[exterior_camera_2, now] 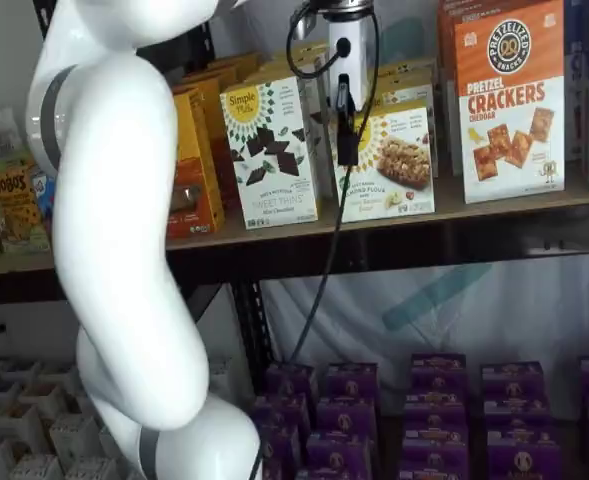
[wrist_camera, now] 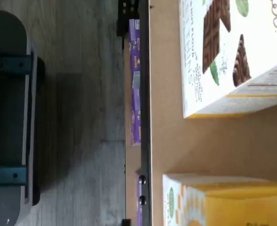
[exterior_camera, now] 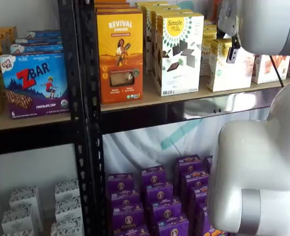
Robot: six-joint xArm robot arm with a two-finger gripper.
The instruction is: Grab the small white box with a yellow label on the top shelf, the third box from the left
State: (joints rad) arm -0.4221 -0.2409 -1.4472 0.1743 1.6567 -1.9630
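White arm (exterior_camera_2: 114, 250) fills my foreground; left to right on the top shelf (exterior_camera_2: 394, 235) I read the Simple Mills box (exterior_camera_2: 272, 150), then the small white box (exterior_camera_2: 396, 160), then the pretzel cracker box (exterior_camera_2: 511, 100). Gripper (exterior_camera_2: 346, 125) hangs just in front of the small box's left edge; fingers side-on, so I can't tell their state. I'd nudge right to centre before reaching in, keeping clear of the taller neighbour.

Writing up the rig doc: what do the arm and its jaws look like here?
The arm is glossy white with rounded, bulbous links and grey bands at the joints, seen in both shelf views. The gripper has a white body with black jaws below it, narrow and seen with no clear gap. A black cable loops at the wrist and hangs down. No markings are legible.
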